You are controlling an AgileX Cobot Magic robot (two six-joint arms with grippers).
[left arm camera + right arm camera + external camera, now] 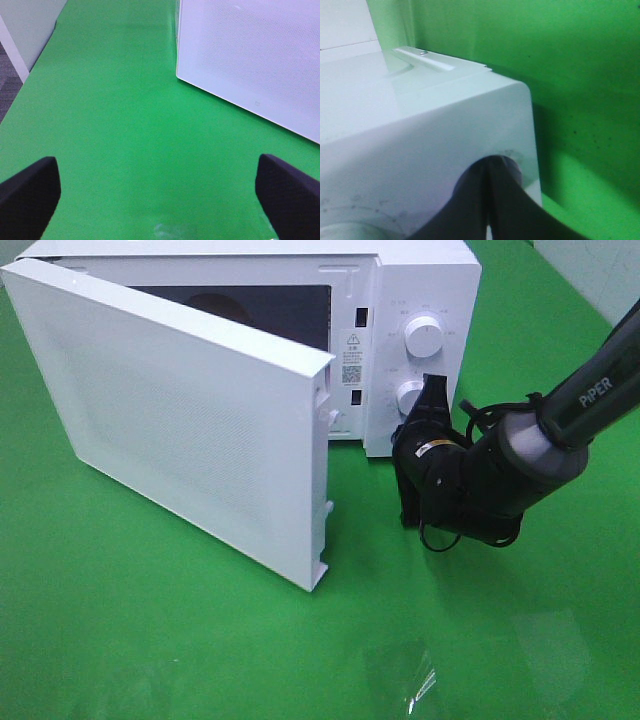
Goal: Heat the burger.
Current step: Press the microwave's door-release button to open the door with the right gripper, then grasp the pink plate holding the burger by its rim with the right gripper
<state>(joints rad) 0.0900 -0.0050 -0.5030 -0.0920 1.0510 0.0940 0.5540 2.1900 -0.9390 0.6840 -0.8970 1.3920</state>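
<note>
No burger I can see: right tool [490, 165], closed, at the lower dial [409, 395]; left tool [160, 192] spread empty

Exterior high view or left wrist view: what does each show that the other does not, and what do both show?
Only the exterior high view shows the microwave's dark cavity, its two knobs and the right gripper at the lower knob. Only the left wrist view shows the left gripper, its fingers wide apart. Both show the open door and the green table; neither shows the burger.
</note>
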